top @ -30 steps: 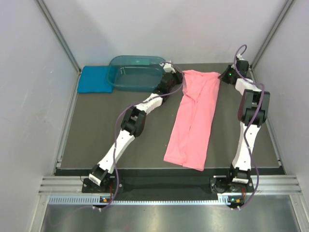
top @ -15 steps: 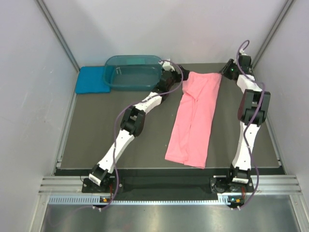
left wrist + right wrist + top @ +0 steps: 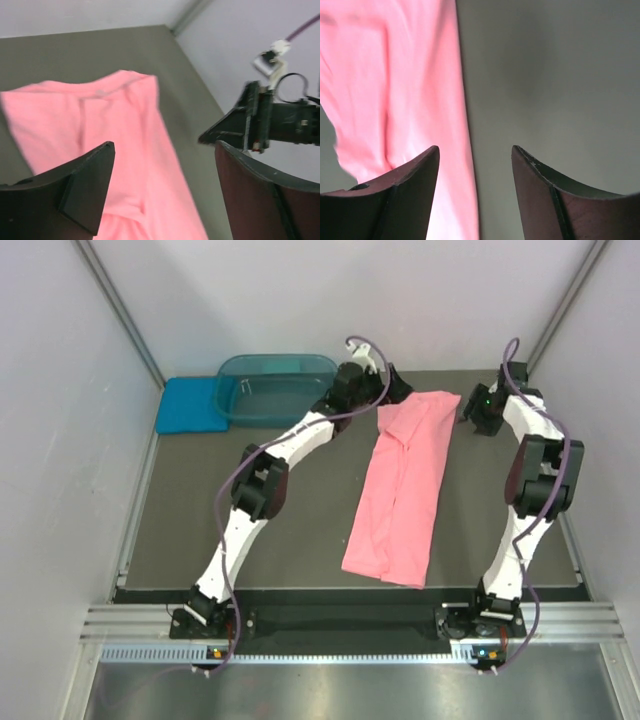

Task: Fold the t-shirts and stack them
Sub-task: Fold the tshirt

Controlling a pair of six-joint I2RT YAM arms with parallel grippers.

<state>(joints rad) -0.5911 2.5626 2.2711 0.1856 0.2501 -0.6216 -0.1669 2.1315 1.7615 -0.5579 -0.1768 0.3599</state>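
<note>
The salmon-pink t-shirt [image 3: 403, 490] lies on the dark table as a long narrow folded strip, running from the far middle towards the near edge. My left gripper [image 3: 393, 387] hovers open just off its far left corner, with pink cloth [image 3: 100, 115] below the jaws and nothing between them. My right gripper [image 3: 473, 407] is open beside the far right corner, over the shirt's right edge [image 3: 395, 75] and bare table. The teal-blue t-shirt [image 3: 187, 405] lies folded at the far left corner.
A dark teal see-through tub [image 3: 277, 385] stands at the back, between the blue shirt and my left gripper. Grey walls close in the table on the left, right and back. Dark tabletop [image 3: 200, 520] shows on both sides of the pink strip.
Both grippers went from shut at the pink shirt's far corners to open, and drew up, the left one moving right and the right one towards the near edge. The shirt's far end now lies released on the table.
</note>
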